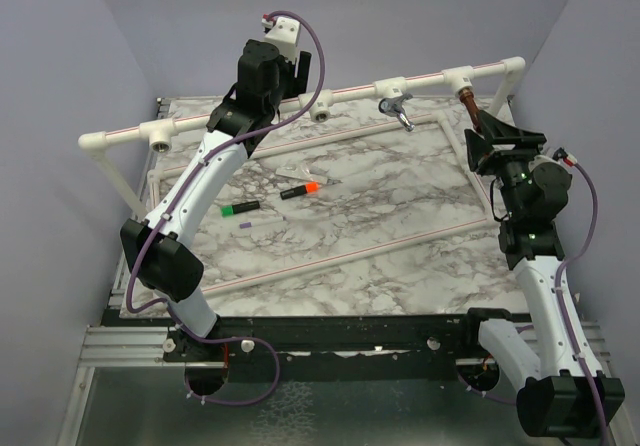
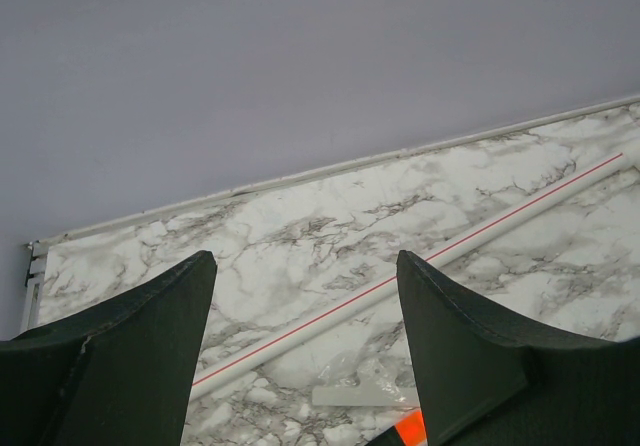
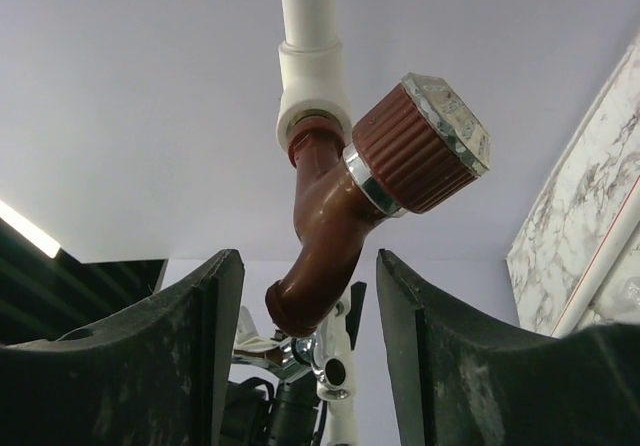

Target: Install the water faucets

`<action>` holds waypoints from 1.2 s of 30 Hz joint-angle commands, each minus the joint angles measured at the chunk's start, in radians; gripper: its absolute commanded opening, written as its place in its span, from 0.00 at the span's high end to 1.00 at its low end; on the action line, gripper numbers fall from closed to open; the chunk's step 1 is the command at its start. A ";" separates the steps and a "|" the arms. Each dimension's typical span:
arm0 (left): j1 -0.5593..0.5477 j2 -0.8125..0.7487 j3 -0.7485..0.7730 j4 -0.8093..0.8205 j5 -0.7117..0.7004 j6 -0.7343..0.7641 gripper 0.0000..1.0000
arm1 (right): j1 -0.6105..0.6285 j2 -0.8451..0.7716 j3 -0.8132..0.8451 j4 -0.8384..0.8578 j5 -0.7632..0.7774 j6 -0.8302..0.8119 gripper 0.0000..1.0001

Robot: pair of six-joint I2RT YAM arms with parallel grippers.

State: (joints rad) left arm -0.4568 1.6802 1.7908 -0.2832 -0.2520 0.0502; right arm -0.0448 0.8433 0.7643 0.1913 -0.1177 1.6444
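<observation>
The copper faucet point(image 1: 466, 96) hangs from a white tee on the raised pipe frame point(image 1: 430, 79) at the back right. In the right wrist view its brown spout point(image 3: 325, 216) sits between the fingers of my right gripper point(image 3: 308, 258), which is open, with a gap on each side. Its ribbed handle point(image 3: 420, 146) sticks out to the right. The silver faucet point(image 1: 400, 112) is fitted to the tee further left, and its chrome shows behind the copper spout point(image 3: 296, 351). My left gripper point(image 2: 305, 258) is open and empty, raised near the back of the table point(image 1: 300, 76).
On the marble table lie an orange-capped marker point(image 1: 300, 189), a green-capped marker point(image 1: 240, 208), a white pen point(image 1: 262, 222) and a clear wrapper point(image 2: 365, 391). Two tees point(image 1: 160, 142) point(image 1: 322, 110) on the frame have open sockets. A red-striped pipe point(image 2: 400, 276) lies flat on the table.
</observation>
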 commanded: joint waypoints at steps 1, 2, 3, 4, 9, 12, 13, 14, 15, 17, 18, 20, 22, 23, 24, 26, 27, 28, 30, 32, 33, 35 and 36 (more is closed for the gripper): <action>-0.018 0.026 -0.006 -0.058 0.004 0.000 0.25 | 0.004 0.001 0.033 0.035 -0.054 -0.055 0.39; -0.018 0.026 -0.007 -0.057 0.003 0.000 0.25 | 0.004 0.002 0.035 0.038 -0.063 -0.064 0.38; -0.018 0.026 -0.006 -0.057 0.003 0.002 0.25 | 0.005 0.003 0.036 0.038 -0.071 -0.074 0.38; -0.018 0.026 -0.006 -0.058 0.004 0.002 0.25 | 0.004 0.002 0.036 0.037 -0.079 -0.081 0.37; -0.019 0.026 -0.006 -0.057 0.002 0.002 0.25 | 0.004 -0.007 0.029 0.043 -0.093 -0.104 0.35; -0.019 0.026 -0.007 -0.058 0.002 0.002 0.25 | 0.004 -0.014 0.042 0.015 -0.109 -0.158 0.34; -0.019 0.024 -0.006 -0.058 0.001 0.003 0.25 | 0.004 -0.016 0.048 0.000 -0.119 -0.177 0.34; -0.019 0.025 -0.006 -0.059 0.001 0.004 0.25 | 0.003 -0.019 0.053 -0.013 -0.130 -0.196 0.34; -0.019 0.024 -0.006 -0.058 -0.001 0.004 0.25 | 0.003 -0.021 0.053 -0.016 -0.143 -0.218 0.34; -0.019 0.023 -0.007 -0.059 -0.002 0.006 0.25 | 0.004 -0.025 0.061 -0.024 -0.177 -0.270 0.34; -0.019 0.023 -0.010 -0.058 -0.004 0.007 0.25 | 0.003 -0.026 0.070 -0.037 -0.193 -0.304 0.34; -0.019 0.021 -0.013 -0.057 -0.007 0.008 0.25 | 0.004 -0.035 0.088 -0.064 -0.229 -0.378 0.33; -0.019 0.020 -0.013 -0.056 -0.009 0.008 0.25 | 0.003 -0.056 0.091 -0.074 -0.252 -0.475 0.33; -0.018 0.021 -0.013 -0.054 -0.010 0.009 0.25 | 0.003 -0.068 0.096 -0.092 -0.258 -0.533 0.33; -0.019 0.022 -0.013 -0.053 -0.010 0.012 0.25 | 0.004 -0.079 0.105 -0.123 -0.260 -0.589 0.33; -0.018 0.023 -0.015 -0.052 -0.009 0.011 0.25 | 0.003 -0.091 0.142 -0.216 -0.259 -0.723 0.33; -0.018 0.021 -0.016 -0.053 -0.009 0.010 0.25 | 0.004 -0.092 0.170 -0.273 -0.255 -0.787 0.33; -0.019 0.021 -0.017 -0.051 -0.009 0.012 0.25 | 0.005 -0.092 0.195 -0.318 -0.252 -0.854 0.33; -0.019 0.021 -0.019 -0.051 -0.010 0.013 0.25 | 0.004 -0.094 0.242 -0.395 -0.236 -0.978 0.33; -0.019 0.021 -0.018 -0.051 -0.011 0.013 0.25 | 0.003 -0.098 0.283 -0.454 -0.226 -1.102 0.33; -0.019 0.021 -0.017 -0.051 -0.011 0.013 0.25 | 0.004 -0.099 0.309 -0.484 -0.213 -1.163 0.33; -0.019 0.021 -0.018 -0.051 -0.012 0.013 0.25 | 0.004 -0.096 0.342 -0.551 -0.164 -1.260 0.33; -0.019 0.021 -0.017 -0.051 -0.012 0.013 0.25 | 0.004 -0.096 0.353 -0.579 -0.143 -1.304 0.33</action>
State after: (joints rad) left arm -0.4587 1.6802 1.7908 -0.2832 -0.2550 0.0582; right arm -0.0448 0.7536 1.0538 -0.1898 -0.3271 0.6491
